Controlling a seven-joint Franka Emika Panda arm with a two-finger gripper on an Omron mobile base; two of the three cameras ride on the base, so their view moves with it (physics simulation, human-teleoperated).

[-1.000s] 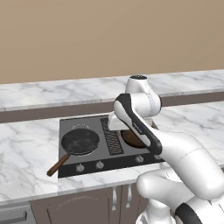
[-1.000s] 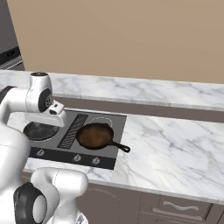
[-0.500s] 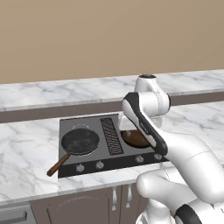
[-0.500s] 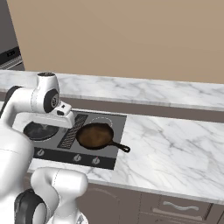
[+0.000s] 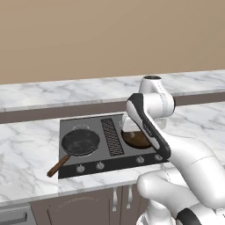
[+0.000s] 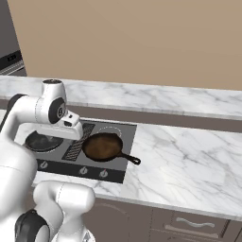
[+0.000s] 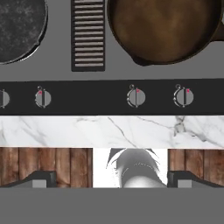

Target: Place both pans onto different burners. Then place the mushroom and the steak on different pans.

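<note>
The black pan [image 5: 80,141] with its brown wooden handle [image 5: 57,166] rests on the left side of the dark cooktop [image 5: 110,163]. The reddish-brown pan [image 6: 103,145] sits on the right side, its short handle pointing right. A back burner ring [image 6: 110,129] shows behind it. In the hand view my gripper [image 7: 112,180] looks down on the cooktop's front edge, with the black pan [image 7: 17,26] upper left and the reddish-brown pan [image 7: 164,28] upper right. Its fingertips [image 7: 37,179] stand wide open with nothing between them. The mushroom and the steak are out of view.
A vent grille [image 7: 87,35] divides the cooktop. Several knobs [image 7: 135,96] line its black front strip. Marble counter [image 6: 189,160] extends right of the stove, with a raised ledge [image 5: 52,94] behind. Wooden cabinet fronts [image 7: 43,162] lie below. My arm [image 5: 147,125] covers part of the reddish-brown pan.
The arm has swung a little to the right over the cooktop. Both pans stay where they were, and the gripper stays open.
</note>
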